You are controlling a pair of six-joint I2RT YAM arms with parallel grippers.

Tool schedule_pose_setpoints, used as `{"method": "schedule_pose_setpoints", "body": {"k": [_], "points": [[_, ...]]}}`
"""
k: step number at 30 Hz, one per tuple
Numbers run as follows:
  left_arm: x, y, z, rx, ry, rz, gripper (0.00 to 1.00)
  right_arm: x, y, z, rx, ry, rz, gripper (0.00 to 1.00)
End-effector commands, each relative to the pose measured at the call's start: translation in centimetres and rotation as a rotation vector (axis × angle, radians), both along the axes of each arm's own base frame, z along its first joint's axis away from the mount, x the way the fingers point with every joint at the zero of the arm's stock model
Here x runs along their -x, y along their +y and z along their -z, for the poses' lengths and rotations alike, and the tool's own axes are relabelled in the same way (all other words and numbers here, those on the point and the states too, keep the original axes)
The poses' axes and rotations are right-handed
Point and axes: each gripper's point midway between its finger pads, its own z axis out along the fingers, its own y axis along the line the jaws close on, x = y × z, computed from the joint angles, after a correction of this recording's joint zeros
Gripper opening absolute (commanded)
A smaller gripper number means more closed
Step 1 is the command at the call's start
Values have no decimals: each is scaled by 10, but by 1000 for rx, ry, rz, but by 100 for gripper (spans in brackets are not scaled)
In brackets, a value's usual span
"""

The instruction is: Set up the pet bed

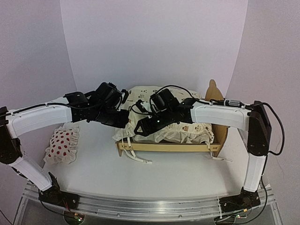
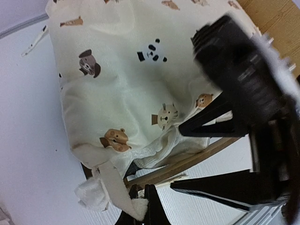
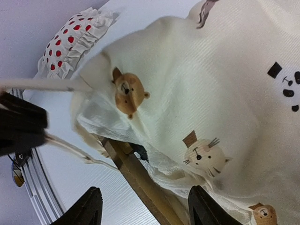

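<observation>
Your left end effector (image 2: 140, 213) clamps the cushion tie (image 2: 112, 183); the pet bed (image 3: 136, 178) rail runs slantwise beneath your open right end effector (image 3: 145, 211).

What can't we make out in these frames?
- Pet bed base: all views, covered by the cushion.
- Headboard: top view, partly behind the right arm.
- Left gripper, pinching the cushion tie: top view, fingertips lost among the dark wrists.
- Right gripper: left wrist view, body blurred.
</observation>
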Motion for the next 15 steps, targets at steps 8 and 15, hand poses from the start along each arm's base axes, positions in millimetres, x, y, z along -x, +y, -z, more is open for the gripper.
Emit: {"method": "schedule_pose_setpoints", "body": {"k": [8,15], "points": [[-21,-18,-61,62,-132,4,0,19,22,-46,-261,-59,-140,63],[-23,-25,-62,85,-133,16,0,8,30,-58,-380,-114,-88,61]]}}
